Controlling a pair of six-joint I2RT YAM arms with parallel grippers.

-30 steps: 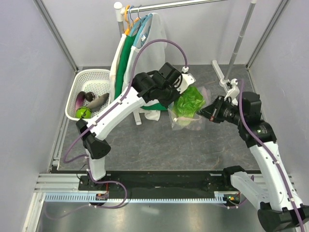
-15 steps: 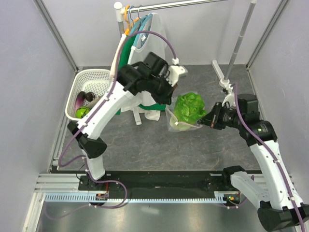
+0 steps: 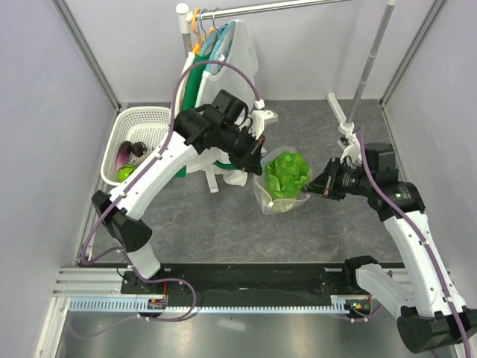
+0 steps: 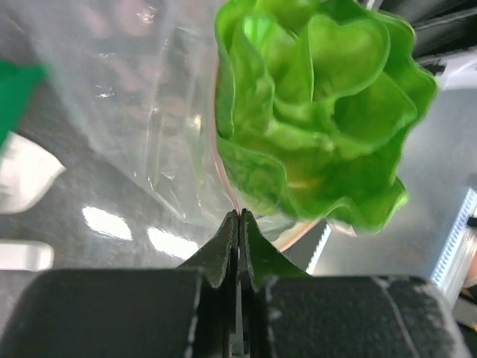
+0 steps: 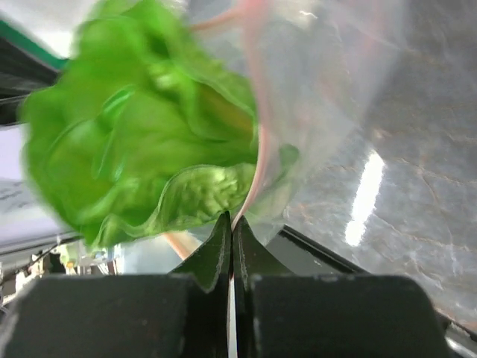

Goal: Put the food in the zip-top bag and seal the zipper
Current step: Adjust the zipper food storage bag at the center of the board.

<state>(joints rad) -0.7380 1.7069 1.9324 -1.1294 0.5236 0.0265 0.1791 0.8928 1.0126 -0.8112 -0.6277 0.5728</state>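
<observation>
Jaws on both sides were clamped tight on the zipper (image 5: 257, 156). Left jaws and right jaws each pinched the pink rim of the zip-top bag (image 3: 271, 202), holding its mouth stretched between them. And the lettuce (image 3: 287, 173) had come down! A second ago it rode high by the left arm; now it sat lower in the mouth, leaves poking out, with the bag hanging over the middle of the surface. One item nearly bagged, by my reckoning. Eggplant (image 3: 123, 154) and green fruit (image 3: 125, 173) waited in the basket (image 3: 141, 113) at the far left corner.
</observation>
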